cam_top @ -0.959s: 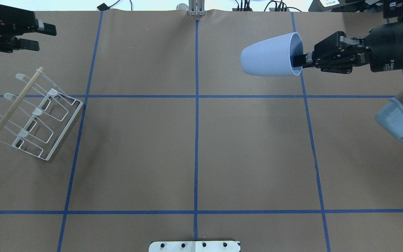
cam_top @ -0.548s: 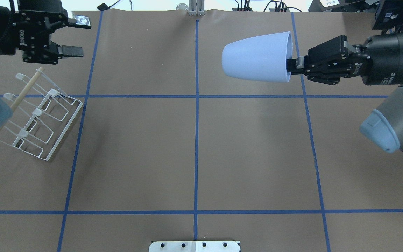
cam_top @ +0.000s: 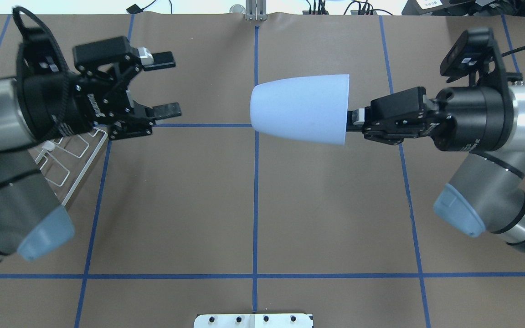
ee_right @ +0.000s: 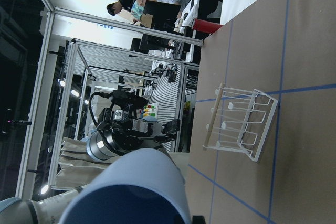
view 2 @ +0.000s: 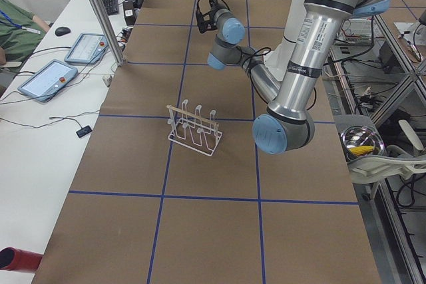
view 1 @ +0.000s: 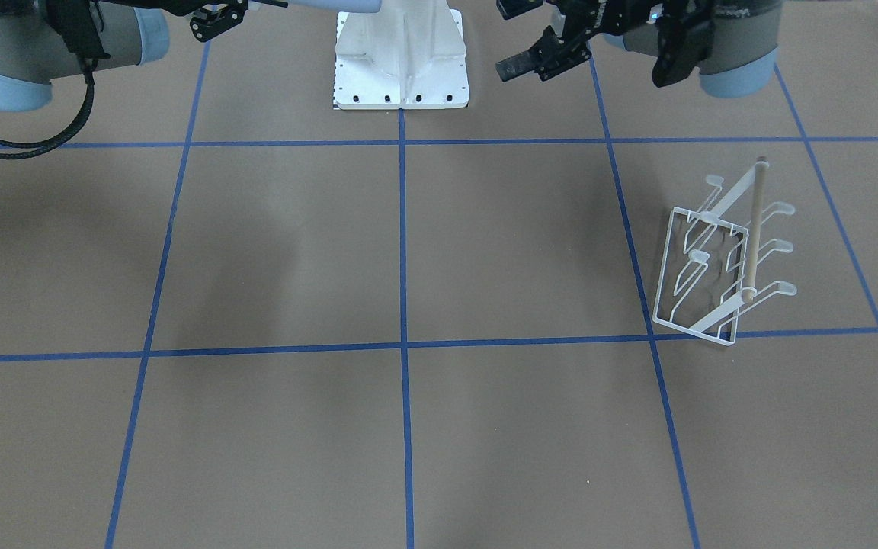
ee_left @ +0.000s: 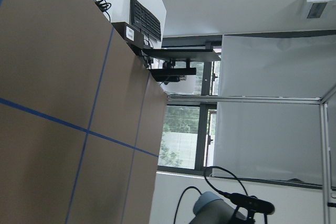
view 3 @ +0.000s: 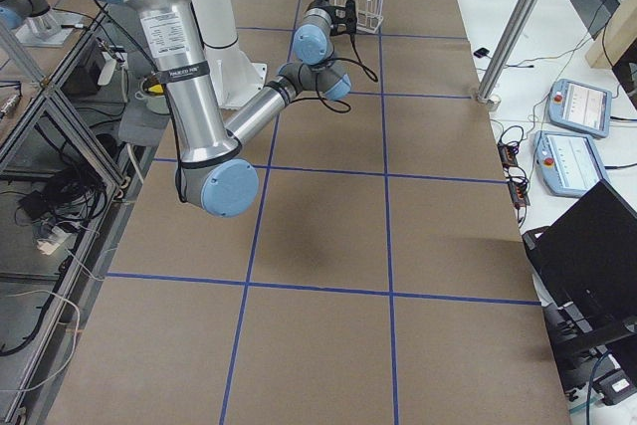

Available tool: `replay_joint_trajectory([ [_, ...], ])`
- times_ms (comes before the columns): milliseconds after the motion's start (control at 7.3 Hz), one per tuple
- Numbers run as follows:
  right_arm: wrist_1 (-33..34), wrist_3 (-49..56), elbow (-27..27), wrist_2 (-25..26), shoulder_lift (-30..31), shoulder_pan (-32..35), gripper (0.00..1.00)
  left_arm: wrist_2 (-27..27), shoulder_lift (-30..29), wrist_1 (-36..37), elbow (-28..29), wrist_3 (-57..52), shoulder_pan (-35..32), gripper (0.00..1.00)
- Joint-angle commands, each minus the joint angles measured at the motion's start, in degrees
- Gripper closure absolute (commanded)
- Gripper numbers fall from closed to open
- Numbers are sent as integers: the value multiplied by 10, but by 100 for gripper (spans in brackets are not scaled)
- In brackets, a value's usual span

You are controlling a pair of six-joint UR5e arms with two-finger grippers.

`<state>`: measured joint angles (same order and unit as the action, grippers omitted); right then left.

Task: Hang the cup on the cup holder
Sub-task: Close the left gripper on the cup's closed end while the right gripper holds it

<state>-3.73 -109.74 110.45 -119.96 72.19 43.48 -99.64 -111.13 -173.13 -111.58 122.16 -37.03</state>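
From overhead, the right gripper [cam_top: 352,119] pinches the rim of the cup [cam_top: 299,109] between its fingers, holding it sideways in the air over the surface [cam_top: 176,205], base toward the left gripper [cam_top: 167,83], whose fingers are spread wide, likely to receive it. The front-facing view shows the cup holder [view 1: 753,229] standing on the left gripper's side, so a hand-over makes sense.

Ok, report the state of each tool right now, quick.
Left tool: open, holding nothing.
Right tool: closed on the rim of the cup.
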Motion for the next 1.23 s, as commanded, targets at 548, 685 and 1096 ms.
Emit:
replay_joint_trajectory([
  [548, -4, 4, -3, 30, -11, -51, 100, 96, -38, -3, -6, 12, 84, 2],
  [685, -4, 4, -5, 30, -12, -51, 100, 94, -38, -2, -6, 12, 91, 2],
  [1096, -5, 8, -9, 33, -12, -51, 100, 92, -38, -2, -7, 12, 117, 2],
])
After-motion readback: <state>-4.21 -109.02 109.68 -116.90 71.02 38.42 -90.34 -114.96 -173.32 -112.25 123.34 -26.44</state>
